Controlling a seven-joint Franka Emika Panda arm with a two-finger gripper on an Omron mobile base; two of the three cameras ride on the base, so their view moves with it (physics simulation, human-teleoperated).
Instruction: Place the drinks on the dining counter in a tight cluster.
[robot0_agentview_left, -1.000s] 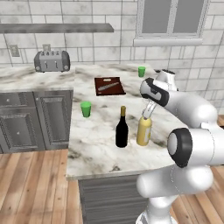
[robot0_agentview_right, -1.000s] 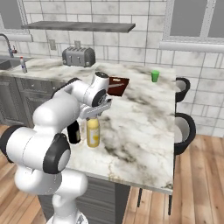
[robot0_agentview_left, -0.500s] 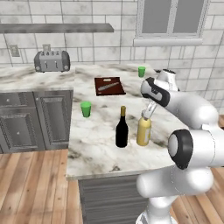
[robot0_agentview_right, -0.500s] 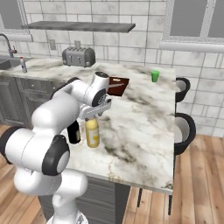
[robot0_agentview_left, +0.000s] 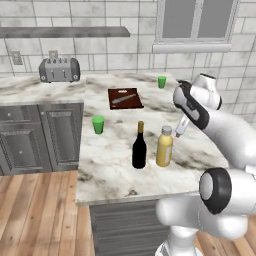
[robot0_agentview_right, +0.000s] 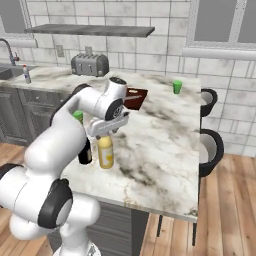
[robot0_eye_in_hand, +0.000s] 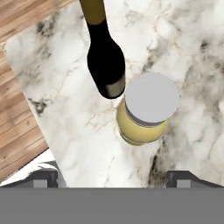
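We see end effector (robot0_eye_in_hand: 112, 177) wide, empty | yellow bottle (robot0_eye_in_hand: 146, 114) directly below, wine bottle (robot0_eye_in_hand: 105, 61) close beyond | we advise lifting straight up, clearing cap.

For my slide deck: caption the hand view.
Open claw above yellow bottle standing beside wine bottle on marble dining counter.
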